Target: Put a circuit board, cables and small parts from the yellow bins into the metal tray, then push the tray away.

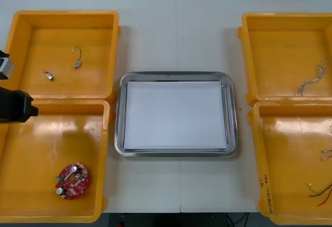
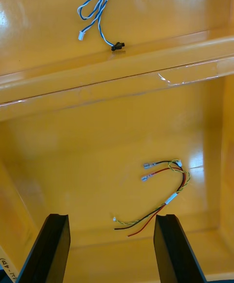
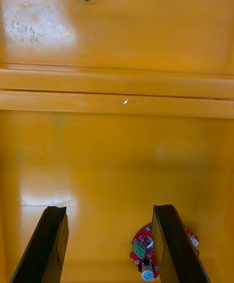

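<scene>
Light table (image 1: pixel 176 29); left hand (image 3: pixel 109 210), right hand (image 2: pixel 111 216) both apart; circuit board (image 3: pixel 141 250) partly finger-hidden.

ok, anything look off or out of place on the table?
Nothing stands out. Metal tray sits square between the yellow bins, white inside. Circuit board, cables and small metal parts all lie inside their bins. Left end effector and right end effector hover open over the near bins.

Bright overhead light, white glare patches on the yellow bins (image 3: pixel 39 34), faint shadows.
</scene>
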